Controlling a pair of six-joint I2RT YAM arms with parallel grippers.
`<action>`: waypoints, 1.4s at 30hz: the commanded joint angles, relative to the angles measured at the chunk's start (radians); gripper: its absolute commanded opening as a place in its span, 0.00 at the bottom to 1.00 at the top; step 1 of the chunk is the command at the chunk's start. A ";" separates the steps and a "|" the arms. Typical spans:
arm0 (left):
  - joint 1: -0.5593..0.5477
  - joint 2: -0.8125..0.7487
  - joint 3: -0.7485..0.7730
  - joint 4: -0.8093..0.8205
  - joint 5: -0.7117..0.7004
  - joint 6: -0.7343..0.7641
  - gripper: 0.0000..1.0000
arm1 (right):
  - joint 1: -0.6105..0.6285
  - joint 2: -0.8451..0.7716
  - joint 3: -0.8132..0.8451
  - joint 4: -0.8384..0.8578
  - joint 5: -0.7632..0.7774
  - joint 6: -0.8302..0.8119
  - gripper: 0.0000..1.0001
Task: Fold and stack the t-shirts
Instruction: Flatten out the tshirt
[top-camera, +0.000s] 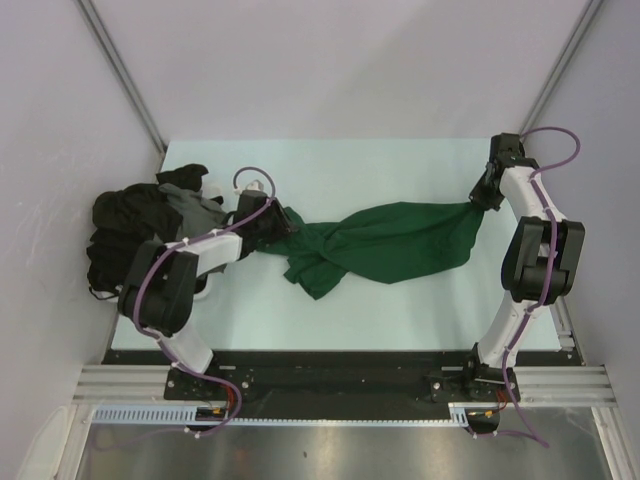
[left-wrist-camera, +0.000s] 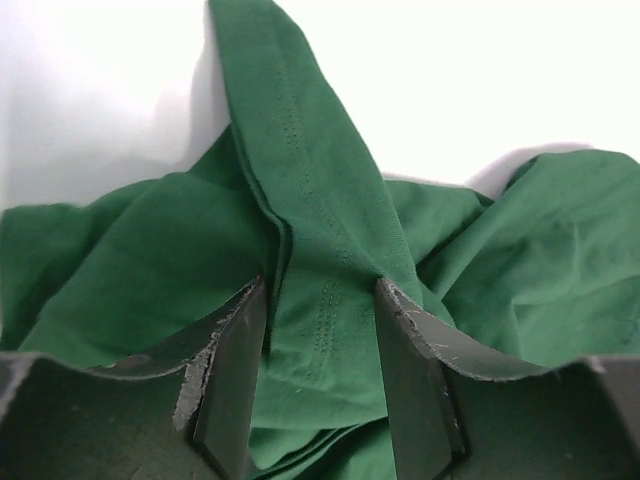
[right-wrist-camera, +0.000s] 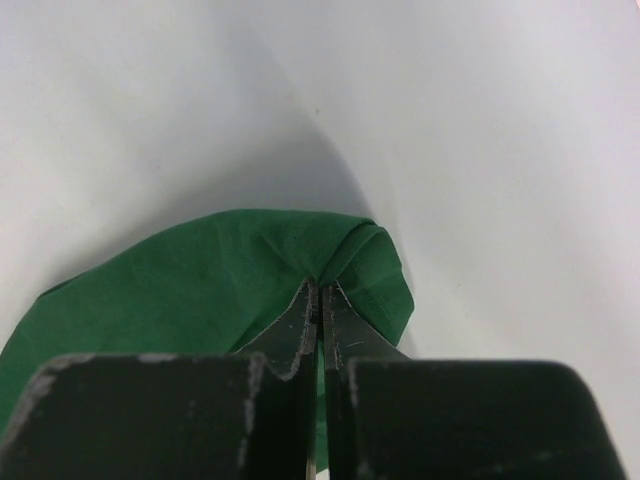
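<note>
The dark green t-shirt (top-camera: 390, 240) lies bunched in a long band across the middle of the table. My left gripper (top-camera: 272, 222) is at its left end. In the left wrist view my left gripper (left-wrist-camera: 322, 290) is open, its jaws apart on either side of a stitched hem of the green shirt (left-wrist-camera: 320, 200). My right gripper (top-camera: 482, 200) is at the shirt's right end. In the right wrist view my right gripper (right-wrist-camera: 322, 285) is shut on a folded edge of the green shirt (right-wrist-camera: 200, 280). The black t-shirts (top-camera: 125, 230) and a dark grey t-shirt (top-camera: 192, 208) lie heaped at the left edge.
The pale table (top-camera: 380, 165) ends at grey walls on the left, back and right. A black rail (top-camera: 330, 370) runs along the near edge by the arm bases. The heap of shirts overhangs the table's left edge.
</note>
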 joint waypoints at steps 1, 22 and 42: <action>0.004 0.028 0.024 0.083 0.051 0.000 0.50 | 0.009 0.008 0.005 0.005 0.017 -0.004 0.00; 0.007 -0.395 0.617 -0.522 -0.284 0.167 0.00 | 0.012 -0.173 0.170 -0.069 -0.160 -0.020 0.00; 0.009 -0.522 0.693 -0.759 -0.242 0.225 0.00 | 0.046 -0.428 0.033 -0.294 -0.170 -0.008 0.00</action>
